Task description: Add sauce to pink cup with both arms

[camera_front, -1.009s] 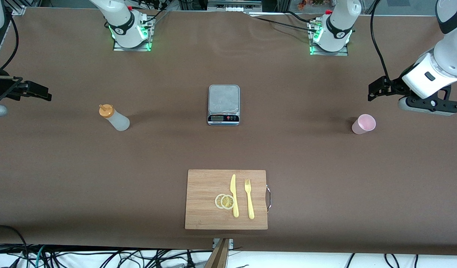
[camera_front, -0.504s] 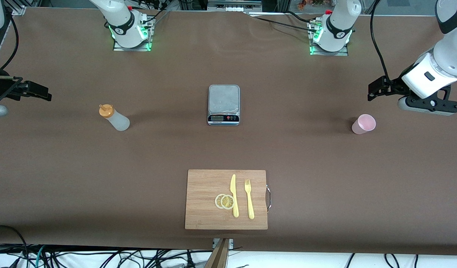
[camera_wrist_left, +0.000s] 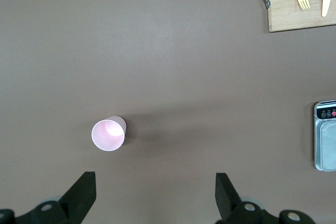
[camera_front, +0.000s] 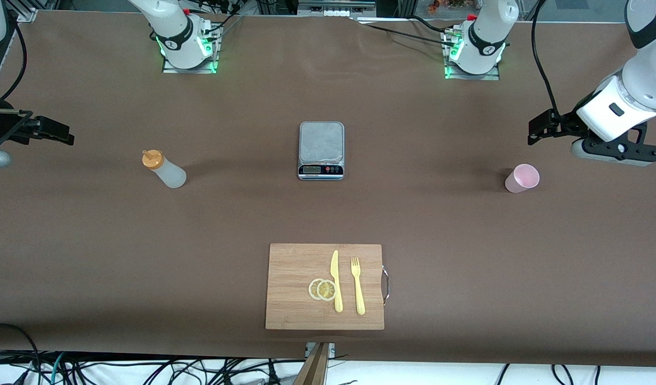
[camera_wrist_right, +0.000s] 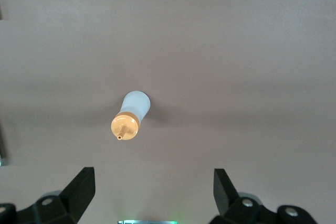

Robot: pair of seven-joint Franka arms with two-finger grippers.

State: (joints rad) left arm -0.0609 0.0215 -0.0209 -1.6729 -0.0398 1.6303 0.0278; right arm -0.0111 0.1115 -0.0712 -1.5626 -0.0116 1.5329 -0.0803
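The pink cup (camera_front: 522,178) stands upright on the brown table toward the left arm's end, its mouth empty in the left wrist view (camera_wrist_left: 108,134). High over the table beside it hangs my left gripper (camera_wrist_left: 155,180), open and holding nothing. The sauce bottle (camera_front: 164,168), whitish with an orange nozzle cap, stands toward the right arm's end. In the right wrist view the sauce bottle (camera_wrist_right: 131,116) shows from above. My right gripper (camera_wrist_right: 153,175) hangs open and empty over the table beside it. Both arms (camera_front: 616,109) are well clear of the objects.
A grey scale (camera_front: 321,149) sits mid-table between bottle and cup. Nearer the front camera lies a wooden cutting board (camera_front: 293,267) with a yellow knife (camera_front: 336,280), a fork (camera_front: 357,286) and two lemon slices (camera_front: 322,289). The arm bases (camera_front: 186,51) stand along the table's edge.
The left arm's wrist has stayed still. Cup, bottle and right arm have not moved.
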